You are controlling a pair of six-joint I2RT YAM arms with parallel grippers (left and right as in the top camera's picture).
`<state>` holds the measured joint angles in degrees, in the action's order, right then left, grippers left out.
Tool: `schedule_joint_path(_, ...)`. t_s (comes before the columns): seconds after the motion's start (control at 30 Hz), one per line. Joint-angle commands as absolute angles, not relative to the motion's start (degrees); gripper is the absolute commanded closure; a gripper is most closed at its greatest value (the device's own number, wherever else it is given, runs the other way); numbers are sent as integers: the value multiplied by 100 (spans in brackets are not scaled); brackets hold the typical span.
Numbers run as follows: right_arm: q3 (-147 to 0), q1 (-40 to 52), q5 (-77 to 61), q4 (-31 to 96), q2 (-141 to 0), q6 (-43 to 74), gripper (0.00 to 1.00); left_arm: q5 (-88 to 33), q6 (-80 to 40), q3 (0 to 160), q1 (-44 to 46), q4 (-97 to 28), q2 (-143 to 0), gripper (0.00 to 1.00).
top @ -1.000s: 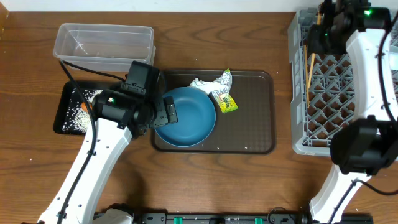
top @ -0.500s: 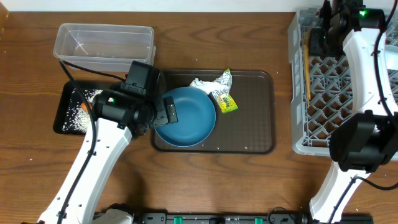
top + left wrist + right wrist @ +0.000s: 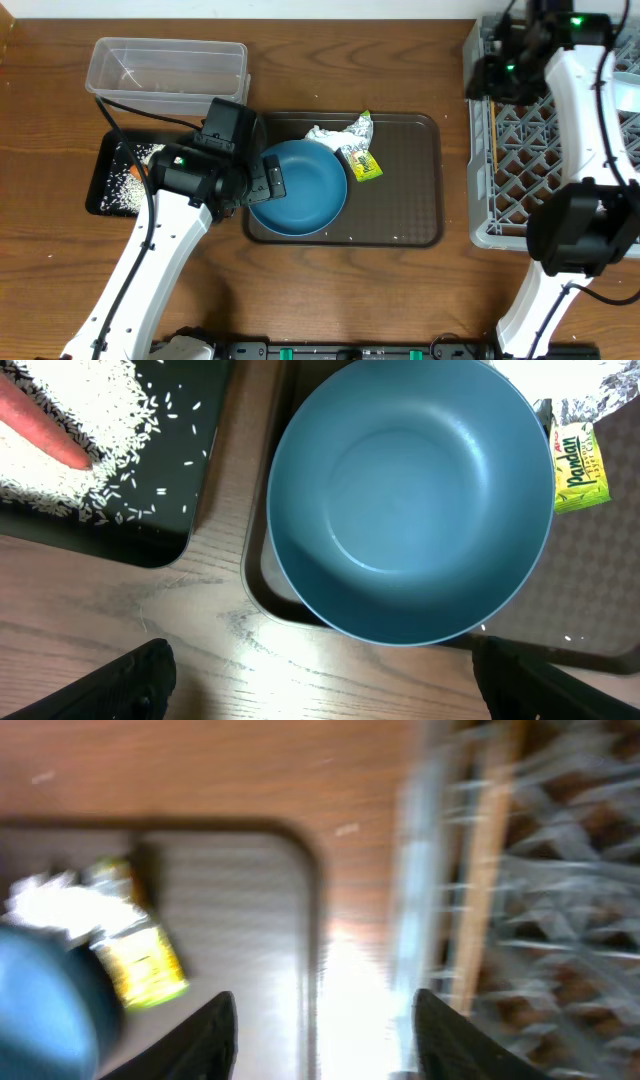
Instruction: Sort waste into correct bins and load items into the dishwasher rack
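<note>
A large blue round plate (image 3: 300,188) lies at the left end of the brown serving tray (image 3: 400,200). My left gripper (image 3: 266,184) hovers at its left rim, open and empty; the wrist view shows the plate (image 3: 410,500) beyond its fingers (image 3: 130,680). A white tissue (image 3: 325,135) and a silver and yellow-green wrapper (image 3: 362,152) lie behind the plate. Rice (image 3: 70,430) and a carrot (image 3: 40,425) are in the black tray (image 3: 105,195). Wooden chopsticks (image 3: 493,145) lie in the grey rack (image 3: 560,150). My right gripper (image 3: 488,72) is open and empty over the rack's left edge.
The clear tub (image 3: 168,68) stands behind the black tray. The right wrist view is blurred: it shows the chopsticks (image 3: 485,870) inside the rack wall, the brown tray (image 3: 240,920) and the wrapper (image 3: 145,960).
My right gripper has opened and let go of the chopsticks, which now lie in the rack. It has moved left to the rack's left edge. The left arm is still.
</note>
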<state>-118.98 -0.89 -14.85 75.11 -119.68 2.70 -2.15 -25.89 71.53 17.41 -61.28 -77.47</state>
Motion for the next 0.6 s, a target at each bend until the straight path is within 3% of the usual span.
schedule_joint_path(0.0, -11782, 484, -2027, 7502, -11974, 248, 30, -123, -2665, 7142, 1745, -6145, -7758, 2)
schedule_joint_path(0.1, -11487, 1011, -1557, 7234, -11992, 397, 1, -123, -2665, 7142, 1745, -6145, -7758, 2)
schedule_joint_path(0.37, -10307, 2064, -1070, 6139, -11994, 1022, 1, -123, -2665, 7142, 1745, -6145, -7758, 2)
schedule_joint_path(0.57, -10022, 2366, -768, 5824, -11987, 1330, 1, -123, -2665, 7142, 1745, -6145, -7758, 2)
